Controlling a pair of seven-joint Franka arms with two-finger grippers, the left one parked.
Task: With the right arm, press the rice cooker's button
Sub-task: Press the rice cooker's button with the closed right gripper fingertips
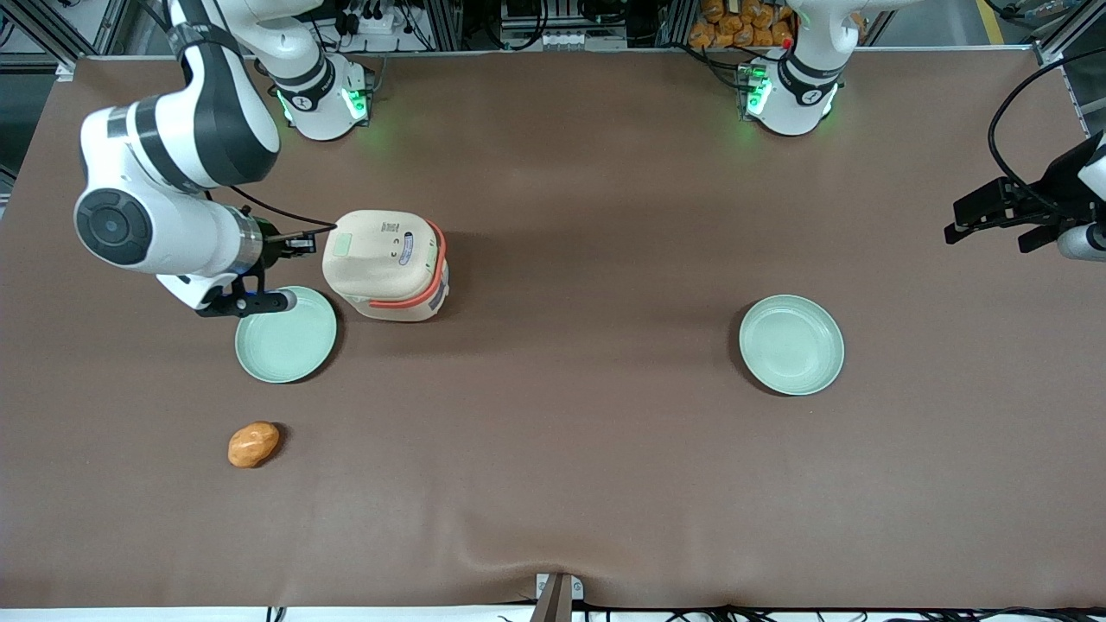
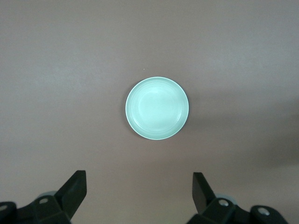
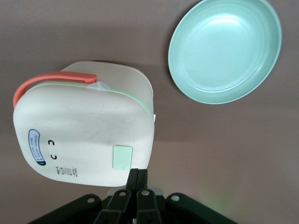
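Brown mat over the whole table [image 1: 553,484], a bit rippled at the edge nearest the front camera. Closest in sits an orange potato-looking lump [image 1: 253,444]. Next out is a pale green plate [image 1: 286,335], and its twin [image 1: 791,345] lies way off toward the parked arm's end. The rice cooker [image 1: 386,264] stands beside the first plate, lid shut. My gripper [image 3: 138,179] is right at the cooker's edge by the green lid patch [image 3: 122,157], fingers pinched together on nothing. Farthest out: metal framing and cables.
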